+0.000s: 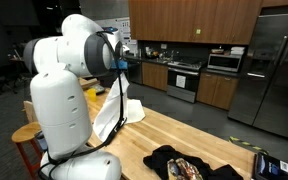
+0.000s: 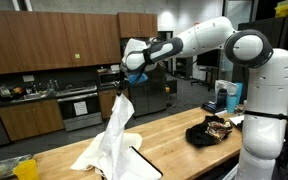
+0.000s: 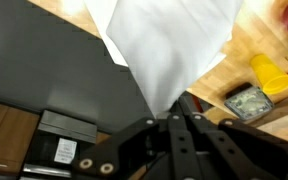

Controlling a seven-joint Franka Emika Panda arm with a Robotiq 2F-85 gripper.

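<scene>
My gripper [image 2: 120, 87] is shut on the top corner of a white cloth [image 2: 112, 140] and holds it high above a wooden counter [image 2: 174, 148]. The cloth hangs down from the fingers, and its lower part still rests bunched on the counter. In an exterior view the cloth [image 1: 114, 108] hangs beside my white arm, and the gripper [image 1: 121, 66] is partly hidden behind the arm. In the wrist view the cloth [image 3: 169, 45] spreads out from the closed black fingers [image 3: 174, 115].
A black cloth with a shiny patterned packet on it lies on the counter near my base; it also shows in an exterior view [image 1: 189, 164]. A yellow object [image 3: 272, 75] and a small clear container [image 3: 247, 102] sit on the counter. Kitchen cabinets, a stove [image 2: 79, 105] and a fridge [image 1: 276, 70] stand behind.
</scene>
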